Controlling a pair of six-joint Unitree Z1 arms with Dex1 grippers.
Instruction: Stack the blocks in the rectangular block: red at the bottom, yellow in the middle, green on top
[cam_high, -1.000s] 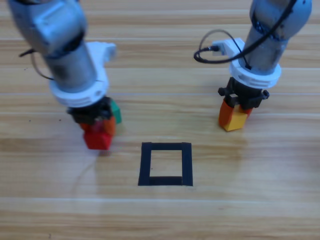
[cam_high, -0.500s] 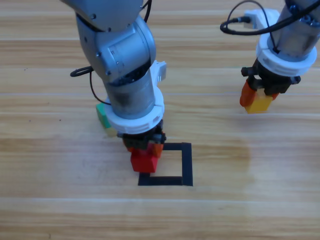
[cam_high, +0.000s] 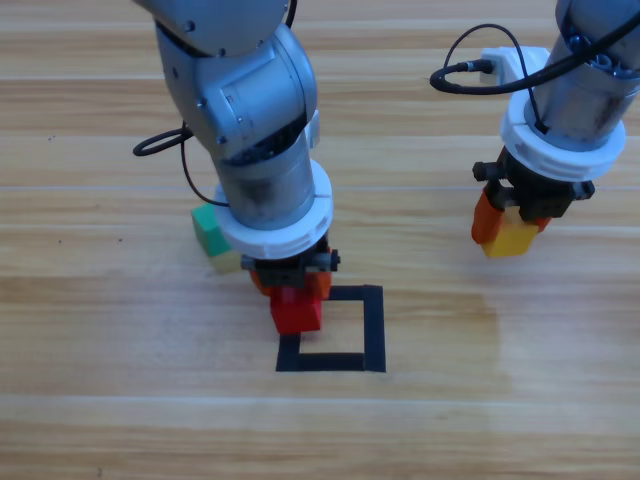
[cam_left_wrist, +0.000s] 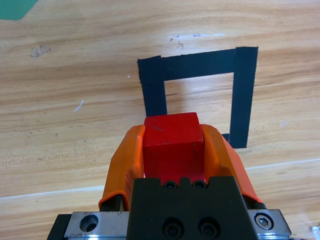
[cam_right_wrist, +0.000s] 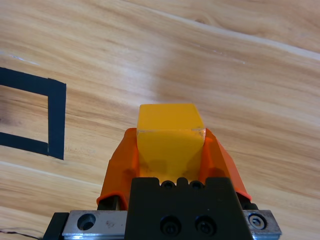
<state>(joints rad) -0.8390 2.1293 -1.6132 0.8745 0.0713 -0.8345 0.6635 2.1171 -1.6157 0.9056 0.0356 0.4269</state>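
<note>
The left gripper (cam_high: 295, 300) clenched the red cube (cam_high: 296, 310) above the left strip of the black tape square (cam_high: 374, 330) on the wooden table (cam_high: 500, 400). The right gripper (cam_high: 512, 232), well apart to the right, grasped the yellow cube (cam_high: 510, 240) between its jaws. The green cube (cam_high: 208, 232) rested on the wood beside the left arm.
</note>
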